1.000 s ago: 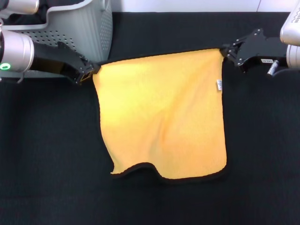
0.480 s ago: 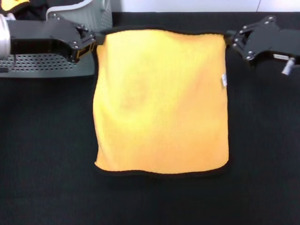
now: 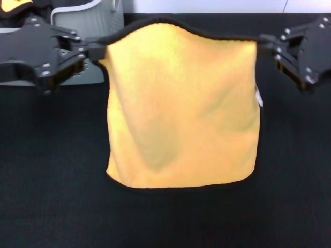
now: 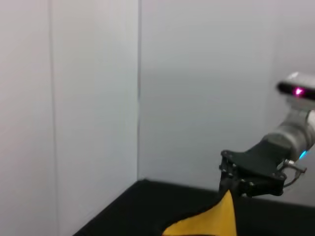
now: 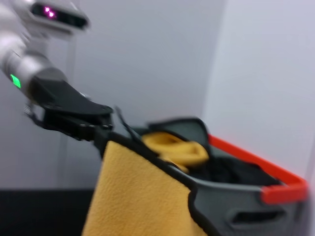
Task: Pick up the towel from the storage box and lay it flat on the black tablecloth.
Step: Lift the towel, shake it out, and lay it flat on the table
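The yellow-orange towel (image 3: 181,108) with black edging hangs spread between my two grippers above the black tablecloth (image 3: 51,196). My left gripper (image 3: 100,50) is shut on its top left corner. My right gripper (image 3: 262,39) is shut on its top right corner. The top edge arches upward between them and the white tag (image 3: 258,98) shows on the right edge. The light grey storage box (image 3: 101,18) stands behind the left gripper. The left wrist view shows the right gripper (image 4: 231,189) on a towel corner (image 4: 219,221). The right wrist view shows the left gripper (image 5: 101,132) on the towel (image 5: 133,196).
A grey container with a red-orange rim (image 5: 275,189) holds another yellow cloth (image 5: 172,145) behind the left gripper; that cloth also shows in the head view (image 3: 13,5). A white wall (image 3: 207,5) runs along the table's far edge.
Both grippers have lifted the towel's top corners higher and closer to the head camera. The towel now hangs as a sheet, and its lower edge has straightened.
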You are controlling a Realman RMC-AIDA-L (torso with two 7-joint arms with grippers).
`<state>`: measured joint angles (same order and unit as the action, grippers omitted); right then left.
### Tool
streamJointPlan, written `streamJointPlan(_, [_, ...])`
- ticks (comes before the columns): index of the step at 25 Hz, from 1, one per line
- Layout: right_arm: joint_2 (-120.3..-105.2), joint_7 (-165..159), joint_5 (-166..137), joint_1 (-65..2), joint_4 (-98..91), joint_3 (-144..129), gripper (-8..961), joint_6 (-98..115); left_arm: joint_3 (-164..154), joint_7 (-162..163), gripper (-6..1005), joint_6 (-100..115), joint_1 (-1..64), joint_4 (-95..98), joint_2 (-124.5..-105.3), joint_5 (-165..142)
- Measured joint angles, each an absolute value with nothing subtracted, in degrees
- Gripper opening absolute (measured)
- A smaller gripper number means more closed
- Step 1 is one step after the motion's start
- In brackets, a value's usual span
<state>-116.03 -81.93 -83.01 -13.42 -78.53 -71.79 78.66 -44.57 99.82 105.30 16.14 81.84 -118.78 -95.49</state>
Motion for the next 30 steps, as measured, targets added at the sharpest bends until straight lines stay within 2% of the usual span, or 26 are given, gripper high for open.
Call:
streamJointPlan(5, [-116.07,-85.9,-78.1,-11.9,-79.2,-67.4,17,92.1,-39.1,100.8,27,114.6,11.7,83.9,-117.35,-88.5])
streamJointPlan(10, [-116.20,-87.6,-75.9,-11.2,-80.0,-66.8,17,98.7,-39.1,101.0,27,116.3,5.3,84.3,-114.86,-79.8])
streamJointPlan(17, [-116.19,-89.0,-74.2,-10.2,-82.2,-70.2,17,100.9,-41.2,101.2,27,116.5,-0.3,87.4,-114.08,-78.0])
streamJointPlan(20, [-116.17,-88.5,-76.1,-11.6,-79.3,-72.1,17,97.2,-40.4,101.3,27,116.2,1.3,87.0,-115.05,-82.7])
streamJointPlan(25, [-115.94,-85.0,-81.6,-18.8,-66.8,-76.5,17,85.3,-33.8,100.5,28,114.6,10.6,81.2,-117.93,-99.3])
streamJointPlan(30, [-115.88,-80.3,-84.2,-25.5,-54.7,-77.3,17,76.0,-32.5,99.1,28,108.0,20.3,74.2,-118.62,-116.3])
